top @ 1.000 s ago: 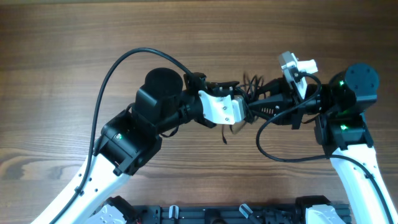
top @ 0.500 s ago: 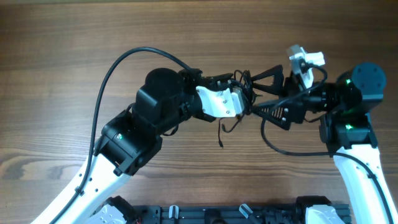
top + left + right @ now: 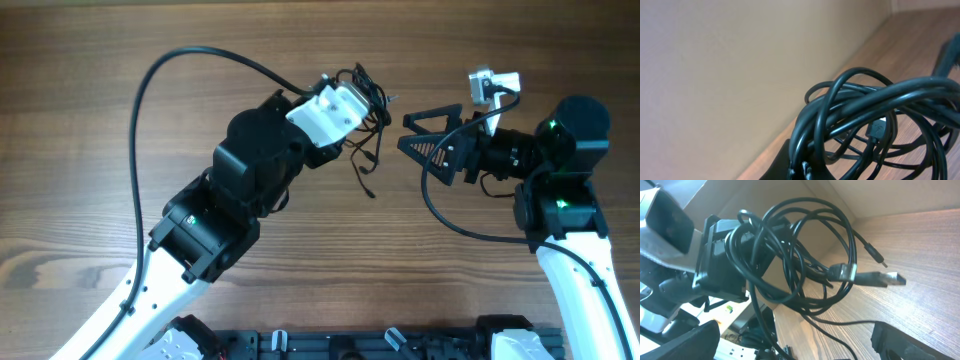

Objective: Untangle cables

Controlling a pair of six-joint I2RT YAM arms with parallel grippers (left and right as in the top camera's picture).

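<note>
The wooden table (image 3: pixel 100 60) lay bare around the two arms. The bulky left arm (image 3: pixel 250 170) had swung up and away from the middle, where both arms had met a second earlier. The right arm (image 3: pixel 560 200) had drawn back toward its own side, leaving a clear gap between the two. The left gripper (image 3: pixel 362 98) remained clamped tight on the cables (image 3: pixel 372 88), carrying the whole bundle lifted off the wood toward the far side of the table. The right gripper (image 3: pixel 404 131) had gone from a narrow pinch at the tangle to jaws spread as wide as they go, holding nothing and standing near the bundle without touching it. From the right wrist the cables (image 3: pixel 790 255) showed as several black loops wound around and through the left fingers, still one knot. One strand hung down from the bundle, its end low near the table in the overhead view. Smallest of all, a flat metallic plug (image 3: pixel 885 278) and a thinner pin plug (image 3: pixel 875 255) stuck out free on the right side of the loops. As I judged it, the pull had been released without freeing any cord, so the untangling was barely begun. A fresh grasp on one of those loose plug ends seemed the likely way on.
</note>
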